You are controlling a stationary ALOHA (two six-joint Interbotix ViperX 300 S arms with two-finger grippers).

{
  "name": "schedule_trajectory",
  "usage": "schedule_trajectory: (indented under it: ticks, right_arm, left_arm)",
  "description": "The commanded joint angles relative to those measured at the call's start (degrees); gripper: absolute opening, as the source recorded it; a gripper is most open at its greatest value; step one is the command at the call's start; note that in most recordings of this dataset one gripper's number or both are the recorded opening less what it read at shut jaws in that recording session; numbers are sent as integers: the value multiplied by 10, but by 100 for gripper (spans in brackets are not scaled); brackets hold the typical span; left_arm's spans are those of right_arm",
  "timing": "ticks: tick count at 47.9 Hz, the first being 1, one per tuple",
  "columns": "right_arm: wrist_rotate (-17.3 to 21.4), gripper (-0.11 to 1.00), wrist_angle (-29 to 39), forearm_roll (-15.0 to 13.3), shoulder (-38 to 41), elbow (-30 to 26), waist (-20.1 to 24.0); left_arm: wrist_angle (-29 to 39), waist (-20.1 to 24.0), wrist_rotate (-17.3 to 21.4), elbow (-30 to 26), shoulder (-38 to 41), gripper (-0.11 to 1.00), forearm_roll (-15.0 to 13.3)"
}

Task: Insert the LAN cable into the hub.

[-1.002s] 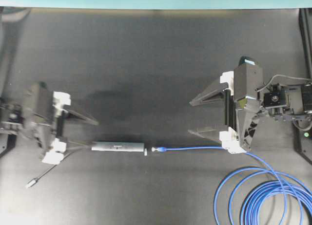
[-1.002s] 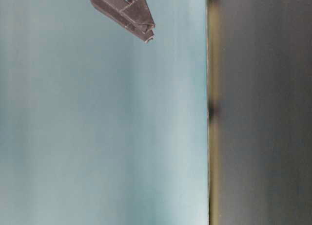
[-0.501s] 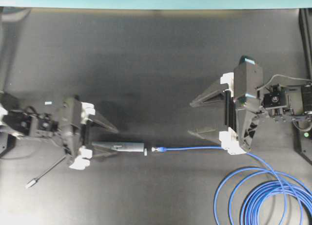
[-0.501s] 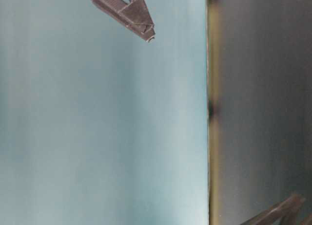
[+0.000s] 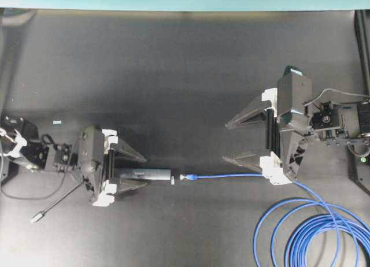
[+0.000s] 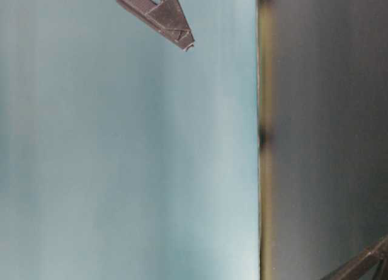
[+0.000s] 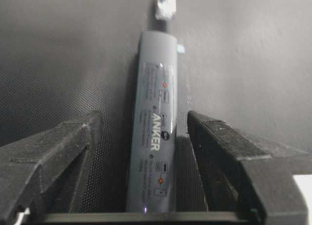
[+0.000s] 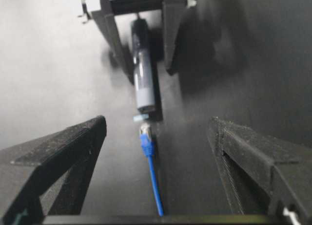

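The hub (image 5: 157, 174), a slim dark-grey bar, lies on the black table and points right. My left gripper (image 5: 145, 173) is open and straddles its left half. In the left wrist view the hub (image 7: 156, 118) runs between the fingers (image 7: 73, 137) with a gap on each side. The LAN cable (image 5: 231, 175) lies straight, and its plug (image 5: 184, 177) sits just off the hub's right end. My right gripper (image 5: 225, 141) is wide open above the straight stretch. In the right wrist view the cable (image 8: 152, 171) lies on the table between the fingers, untouched.
The blue cable's loops (image 5: 312, 232) fill the front right corner. The hub's thin grey tail runs to a silver plug (image 5: 37, 217) at the front left. A small pale tab (image 5: 173, 181) lies by the hub's right end. A teal wall borders the table's far edge.
My left arm has slid right from the table's left edge until its jaws straddle the hub. The right arm, hub and cable have stayed put.
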Motion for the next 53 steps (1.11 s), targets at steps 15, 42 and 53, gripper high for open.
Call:
schedule_trajectory:
  ticks: [15, 42, 53]
  right_arm:
    - [-2, 80, -5, -1, 2, 3, 7]
    - [-31, 80, -92, -24, 168, 4, 46]
    - [-46, 80, -140, -24, 259, -27, 47]
  left_arm:
    - [41, 1, 18, -2, -39, 28, 2]
    - [354, 10, 29, -43, -271, 28, 2]
    - [448, 10, 26, -45, -326, 28, 2]
